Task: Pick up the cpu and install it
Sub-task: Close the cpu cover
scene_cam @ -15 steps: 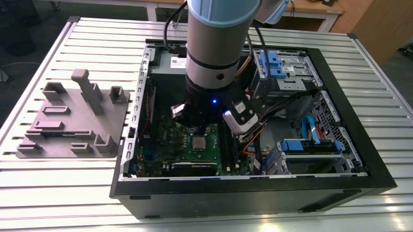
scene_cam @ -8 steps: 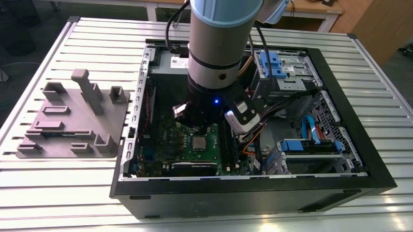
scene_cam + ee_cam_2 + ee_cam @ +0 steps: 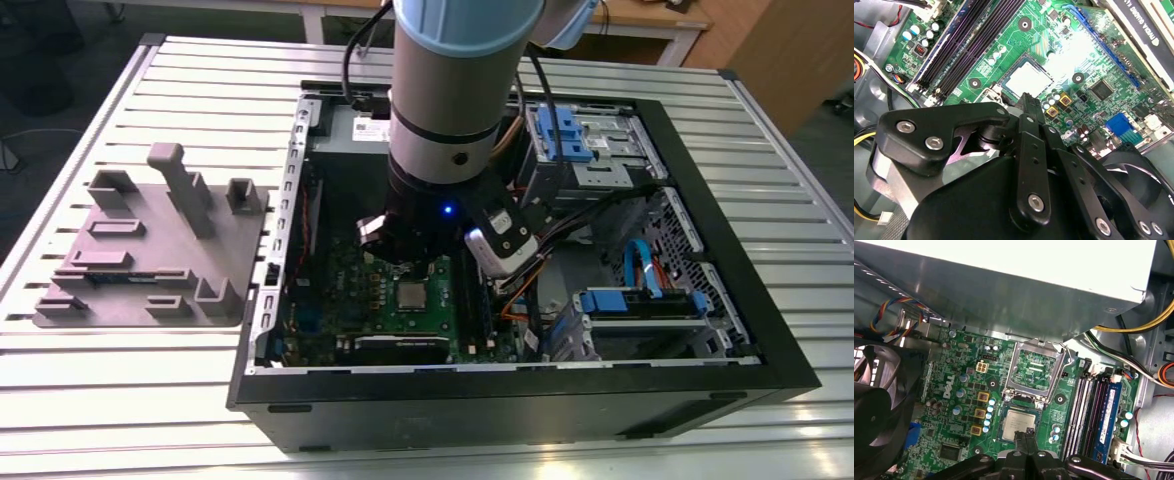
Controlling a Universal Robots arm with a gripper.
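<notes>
1. Black linkage bars of the hand crowd the foreground in the second wrist view. Its two fingers run together into one narrow tip: closed right up, with nothing between them.
2. And the cpu? It lies flat, silvery top up, in its socket on the green motherboard, and the hand has no grip on it.
3. Now the relation that counts: the chip sits directly under and just ahead of that closed tip. In the first wrist view the tip overlaps the chip's near edge. Whether it is touching the metal or hanging just above it cannot be told from these angles.
4. The chip is square, so it has no long axis to line up. Its edges run parallel to the black memory slots just beside the socket.
5. One arm is on the job, standing upright over the open computer case, so there is no question of which is nearer.
6. The first wrist view adds the socket's metal frame, hinged up and open beyond the chip, toward the grey power supply box. By the look of it, the chip is seated but not clamped.
7. The exterior view gives the wider scene. The case stands on the slatted worktop, and a grey parts fixture sits right beside it on the exterior view's left.
</notes>
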